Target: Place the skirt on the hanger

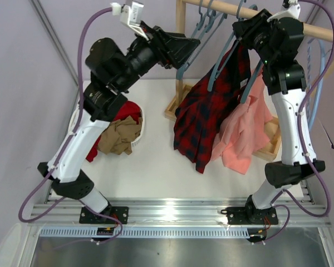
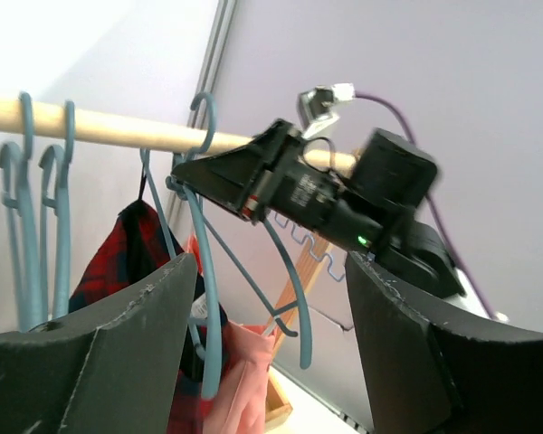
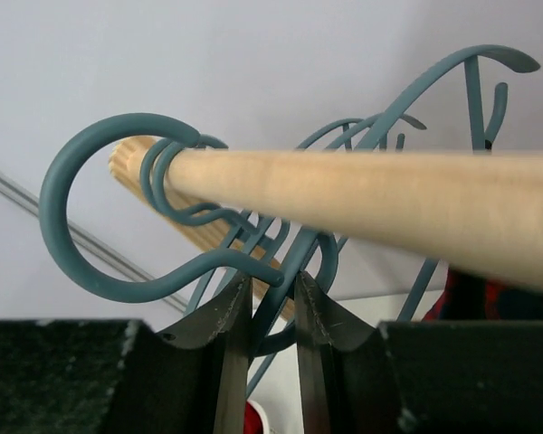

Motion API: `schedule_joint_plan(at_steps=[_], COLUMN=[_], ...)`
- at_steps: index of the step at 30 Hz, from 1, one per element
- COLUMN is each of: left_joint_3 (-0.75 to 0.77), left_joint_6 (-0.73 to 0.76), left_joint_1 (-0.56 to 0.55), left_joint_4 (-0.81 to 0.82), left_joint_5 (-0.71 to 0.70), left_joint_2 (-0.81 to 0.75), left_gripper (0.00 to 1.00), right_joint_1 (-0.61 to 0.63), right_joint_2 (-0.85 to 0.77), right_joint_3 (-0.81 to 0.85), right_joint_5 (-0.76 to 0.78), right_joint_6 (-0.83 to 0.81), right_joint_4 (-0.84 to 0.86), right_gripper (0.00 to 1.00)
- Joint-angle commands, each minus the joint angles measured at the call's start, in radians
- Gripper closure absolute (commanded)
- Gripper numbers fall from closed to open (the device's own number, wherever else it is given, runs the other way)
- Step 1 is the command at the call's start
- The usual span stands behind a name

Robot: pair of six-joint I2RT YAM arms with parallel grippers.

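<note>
My right pincer (image 3: 271,280) is up at the wooden rail (image 3: 389,199), its fingers (image 3: 222,339) drawn nearly together and clamped on the thin neck of the hanger (image 3: 56,208), whose curved hook loops round the rail next to several other hooks of the same slate-blue. My left pincer (image 2: 270,271) is raised too, pointing toward the rail from the left, its fingers (image 2: 127,353) spread wide with nothing between them. The skirt (image 1: 200,119) hangs below the rail just under my right pincer, its top up against a slate-blue hanger arm and its flared plaid folds dropping toward the tabletop (image 1: 156,167). A salmon-pink garment (image 1: 242,136) hangs against its right side. Off to the left, a white basket (image 1: 142,125) holds red and tan cloth.
</note>
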Motion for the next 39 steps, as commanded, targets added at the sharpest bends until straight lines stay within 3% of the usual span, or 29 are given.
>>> schedule_joint_plan(at_steps=[1, 17, 22, 39], left_joint_3=[-0.074, -0.284, -0.332, -0.404], left_joint_6=[0.061, 0.116, 0.113, 0.09], left_joint_1=[-0.003, 0.003, 0.009, 0.024], left_joint_4=[0.052, 0.08, 0.09, 0.1], left_joint_5=[-0.037, -0.125, -0.119, -0.126], left_joint_2=[-0.083, -0.229, -0.246, -0.28], left_gripper=[0.28, 0.27, 0.27, 0.27], right_joint_1=[-0.032, -0.073, -0.021, -0.015], right_joint_2=[0.059, 0.13, 0.072, 0.069], right_joint_3=[0.203, 0.229, 0.147, 0.15], right_joint_5=[-0.082, -0.024, 0.114, 0.258], right_joint_6=[-0.011, 0.016, -0.054, -0.108], right_joint_4=[0.116, 0.019, 0.013, -0.06], right_gripper=[1.0, 1.0, 1.0, 1.0])
